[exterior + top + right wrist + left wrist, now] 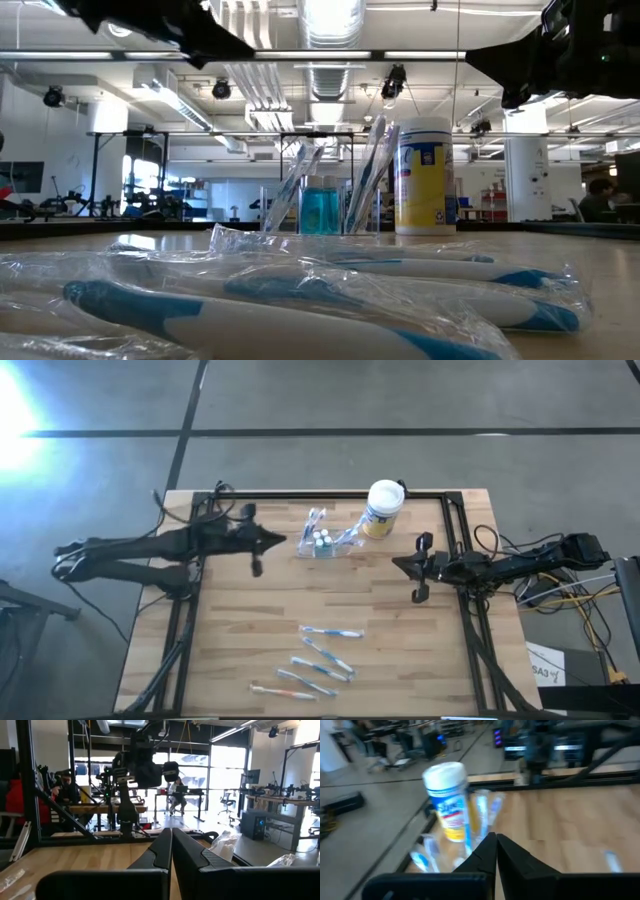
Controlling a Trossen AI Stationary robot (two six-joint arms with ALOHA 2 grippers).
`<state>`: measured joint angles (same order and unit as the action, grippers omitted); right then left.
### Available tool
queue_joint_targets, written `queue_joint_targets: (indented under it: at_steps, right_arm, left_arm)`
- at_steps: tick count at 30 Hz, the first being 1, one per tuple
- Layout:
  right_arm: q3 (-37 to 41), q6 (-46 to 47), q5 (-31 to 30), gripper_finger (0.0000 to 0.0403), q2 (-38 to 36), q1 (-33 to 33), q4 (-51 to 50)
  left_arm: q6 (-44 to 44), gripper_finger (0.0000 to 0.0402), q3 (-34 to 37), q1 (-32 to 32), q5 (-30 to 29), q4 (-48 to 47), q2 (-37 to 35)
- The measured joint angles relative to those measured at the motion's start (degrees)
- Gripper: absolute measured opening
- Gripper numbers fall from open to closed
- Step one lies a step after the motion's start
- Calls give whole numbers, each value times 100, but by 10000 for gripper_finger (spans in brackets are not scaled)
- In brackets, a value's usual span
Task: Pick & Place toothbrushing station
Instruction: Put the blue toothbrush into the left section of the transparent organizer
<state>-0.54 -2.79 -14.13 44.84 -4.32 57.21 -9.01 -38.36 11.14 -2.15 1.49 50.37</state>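
High view looks straight down on the whole table [400, 650]. Low view sits at tabletop level, close behind wrapped toothbrushes [300, 290], facing the canister [424, 175]. Left wrist view shares that canister [448, 800], just ahead of its fingers.

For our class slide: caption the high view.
Both arms hover over the table; left gripper shut beside the clear holder.

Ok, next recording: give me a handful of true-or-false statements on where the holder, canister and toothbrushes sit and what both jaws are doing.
1. The clear plastic rectangular toothbrush holder sits beside the white cylindrical canister with a yellow label. True.
2. The left gripper grips the holder. False: its jaws are shut on nothing, short of it.
3. Wrapped blue-and-white toothbrushes lie at the table's near side. True.
4. The right gripper is wide open. False: shut.
5. The canister lies tipped over. False: upright.
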Motion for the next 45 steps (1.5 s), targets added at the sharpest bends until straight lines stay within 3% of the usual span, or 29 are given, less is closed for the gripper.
queue_joint_targets:
  at_steps: [3,8,18,37,45]
  right_arm:
    - [0,10,0,8,0,0,0]
    - [0,24,-2,8,-1,0,0]
    - [0,25,-127,8,-2,0,2]
    - [0,-17,-251,8,-2,0,0]
    - [0,-17,-246,8,-2,-2,-2]
  left_arm:
    - [203,6,519,-5,314,87,-558]
    - [619,8,1254,0,317,307,-1262]
    - [578,8,2315,-2,432,1261,-2071]
    - [643,5,3274,-4,564,1335,-3043]
    - [730,4,3633,0,560,1797,-3455]
